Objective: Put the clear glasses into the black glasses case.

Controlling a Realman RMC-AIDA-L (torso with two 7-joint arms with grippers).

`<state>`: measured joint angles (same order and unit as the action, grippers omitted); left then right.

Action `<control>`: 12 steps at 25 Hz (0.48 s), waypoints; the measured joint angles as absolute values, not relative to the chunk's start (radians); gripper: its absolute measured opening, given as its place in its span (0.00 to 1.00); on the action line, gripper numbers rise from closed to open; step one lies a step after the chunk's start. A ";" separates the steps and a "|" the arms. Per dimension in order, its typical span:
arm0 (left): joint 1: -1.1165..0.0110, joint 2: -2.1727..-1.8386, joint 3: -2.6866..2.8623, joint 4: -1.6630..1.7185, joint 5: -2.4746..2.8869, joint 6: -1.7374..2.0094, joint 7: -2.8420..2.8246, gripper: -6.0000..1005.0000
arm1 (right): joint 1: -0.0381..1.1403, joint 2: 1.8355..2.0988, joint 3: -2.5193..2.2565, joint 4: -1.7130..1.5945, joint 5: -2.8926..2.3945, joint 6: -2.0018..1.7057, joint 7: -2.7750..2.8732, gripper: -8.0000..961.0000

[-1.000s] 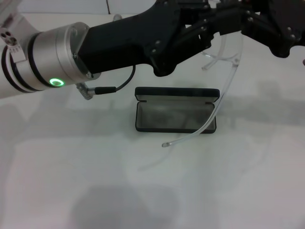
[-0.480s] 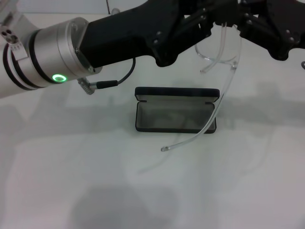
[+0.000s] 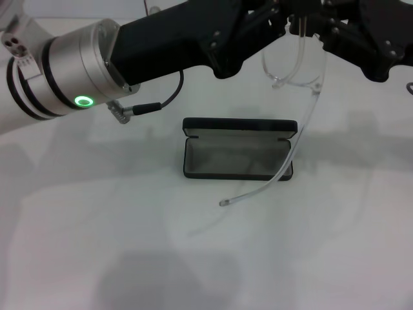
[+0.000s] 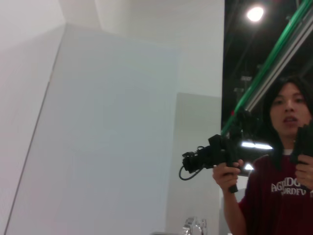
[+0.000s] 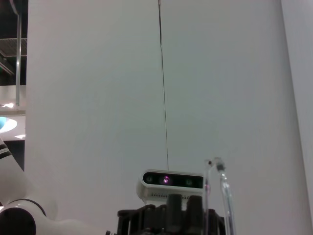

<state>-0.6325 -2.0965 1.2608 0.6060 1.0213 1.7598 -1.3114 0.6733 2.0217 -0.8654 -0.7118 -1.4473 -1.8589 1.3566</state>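
The clear glasses (image 3: 298,70) hang in the air above the far right end of the black glasses case (image 3: 237,155). One long arm of the glasses curves down in front of the case to a tip well above the table. The case lies open in the middle of the table and its grey lining shows. My left gripper (image 3: 284,18) reaches across the top of the head view and is shut on the upper part of the glasses. My right gripper (image 3: 335,29) sits right beside it on the other side of the glasses. A clear strip of the glasses (image 5: 221,196) shows in the right wrist view.
The white table (image 3: 129,245) spreads around the case. My left arm's silver cuff with a green light (image 3: 80,101) and a dangling cable (image 3: 151,111) hang over the table's far left. A person (image 4: 283,186) holding a device appears in the left wrist view.
My left gripper has shifted a little without rising. The tip of the clear glasses' hanging arm has hardly moved.
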 joint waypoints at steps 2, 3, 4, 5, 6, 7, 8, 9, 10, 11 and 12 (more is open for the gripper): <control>-0.632 -2.097 1.263 0.605 1.014 1.751 -1.311 0.09 | 0.673 2.022 -0.865 -0.712 -1.447 -1.859 1.356 0.08; -0.631 -2.097 1.263 0.604 1.012 1.749 -1.311 0.09 | 0.673 2.022 -0.865 -0.712 -1.447 -1.859 1.356 0.08; -0.631 -2.097 1.264 0.603 1.010 1.748 -1.311 0.09 | 0.673 2.022 -0.865 -0.712 -1.447 -1.859 1.356 0.08; -0.631 -2.097 1.264 0.602 1.009 1.747 -1.311 0.09 | 0.673 2.022 -0.865 -0.712 -1.446 -1.858 1.356 0.08; -0.631 -2.097 1.265 0.601 1.008 1.747 -1.311 0.09 | 0.673 2.022 -0.865 -0.712 -1.446 -1.858 1.355 0.08; -0.631 -2.097 1.265 0.601 1.008 1.747 -1.311 0.09 | 0.673 2.022 -0.864 -0.712 -1.446 -1.857 1.353 0.08; -0.631 -2.097 1.265 0.601 1.008 1.750 -1.312 0.09 | 0.673 2.022 -0.863 -0.712 -1.446 -1.856 1.350 0.08; -0.631 -2.097 1.264 0.601 1.007 1.753 -1.312 0.09 | 0.672 2.022 -0.861 -0.712 -1.446 -1.855 1.346 0.08; -0.632 -2.096 1.264 0.601 1.006 1.762 -1.313 0.09 | 0.671 2.022 -0.859 -0.712 -1.445 -1.854 1.344 0.08; -0.632 -2.094 1.264 0.601 1.006 1.772 -1.315 0.09 | 0.669 2.021 -0.857 -0.712 -1.444 -1.854 1.341 0.08; -0.631 -2.093 1.263 0.601 1.006 1.783 -1.318 0.09 | 0.667 2.019 -0.856 -0.712 -1.441 -1.853 1.340 0.08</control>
